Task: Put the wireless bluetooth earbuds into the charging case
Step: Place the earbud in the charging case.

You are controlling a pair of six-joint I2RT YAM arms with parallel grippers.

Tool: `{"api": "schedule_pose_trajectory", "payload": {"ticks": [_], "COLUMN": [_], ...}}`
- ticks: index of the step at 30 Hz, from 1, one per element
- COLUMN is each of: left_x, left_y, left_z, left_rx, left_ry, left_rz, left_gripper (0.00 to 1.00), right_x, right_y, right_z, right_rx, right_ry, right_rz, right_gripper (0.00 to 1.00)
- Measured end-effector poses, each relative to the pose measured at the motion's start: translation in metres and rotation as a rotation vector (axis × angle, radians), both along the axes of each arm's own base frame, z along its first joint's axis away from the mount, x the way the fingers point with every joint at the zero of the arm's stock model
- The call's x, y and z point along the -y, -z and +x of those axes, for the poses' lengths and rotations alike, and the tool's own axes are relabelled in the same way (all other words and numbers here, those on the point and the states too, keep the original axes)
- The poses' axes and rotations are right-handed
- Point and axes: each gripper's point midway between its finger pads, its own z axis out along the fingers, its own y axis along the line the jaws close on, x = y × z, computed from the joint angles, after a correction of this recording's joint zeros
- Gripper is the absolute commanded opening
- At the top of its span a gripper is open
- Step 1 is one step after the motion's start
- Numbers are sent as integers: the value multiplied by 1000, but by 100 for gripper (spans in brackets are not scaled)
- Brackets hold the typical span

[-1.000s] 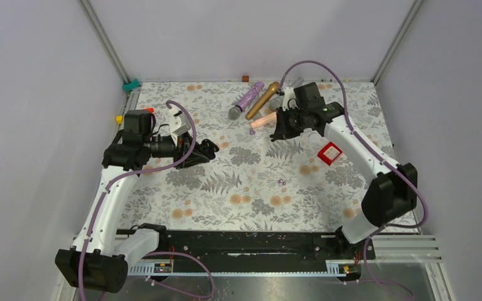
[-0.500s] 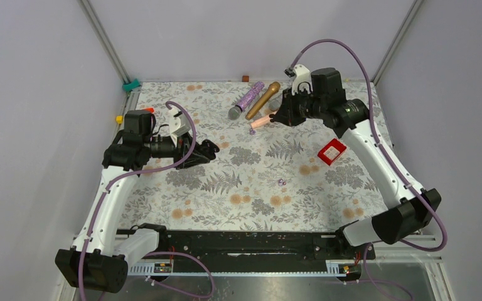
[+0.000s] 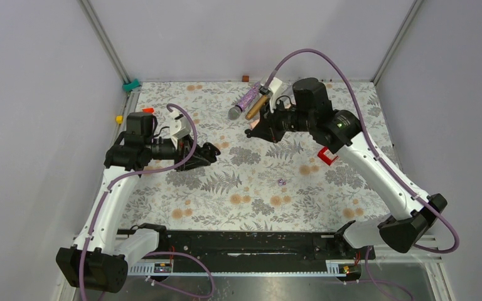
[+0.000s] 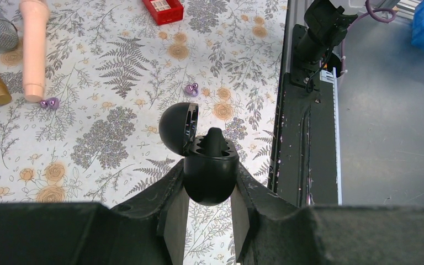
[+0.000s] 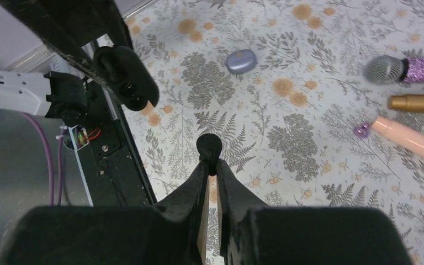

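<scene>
From overhead, my left gripper (image 3: 202, 154) sits over the left side of the floral mat (image 3: 238, 200), clamped on the black charging case (image 3: 210, 149). My right gripper (image 3: 253, 129) hangs near the microphones (image 3: 251, 99) at the far edge. One purple earbud (image 3: 282, 182) lies mid-mat, well apart from both grippers.

On the left wrist camera the case's lid (image 4: 178, 127) is flipped open and its body is squeezed between both fingers (image 4: 171, 204). What looks like a black bud (image 4: 215, 137) sticks up from one socket. A second purple earbud (image 4: 49, 103) lies just beside the pink microphone (image 4: 33, 49).

On the right wrist camera my fingers are pinched nearly together on a black earbud (image 5: 208, 146) at their tips, above the mat. A closed lavender case (image 5: 241, 61) lies farther off.
</scene>
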Motion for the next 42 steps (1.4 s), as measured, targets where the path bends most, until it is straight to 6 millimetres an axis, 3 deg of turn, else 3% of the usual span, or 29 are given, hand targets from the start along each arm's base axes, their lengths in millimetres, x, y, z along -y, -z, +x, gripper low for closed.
{"api": "schedule_pose_trajectory", "payload": {"ticks": [12, 21, 42], "left_x": [2, 3, 12], "left_y": [5, 4, 11], "left_z": [3, 2, -9], "left_rx": [-40, -46, -102], "left_ry": [16, 27, 94], "left_rz": [-10, -21, -39], "left_gripper": [0, 0, 0], "right_x": [-37, -74, -82], "right_y": [-6, 25, 39], "right_z": [-35, -64, -69], "right_rx": [42, -3, -4], "right_ry": [-209, -349, -355], "right_rz": [-6, -74, -108], "right_gripper": [12, 13, 14]}}
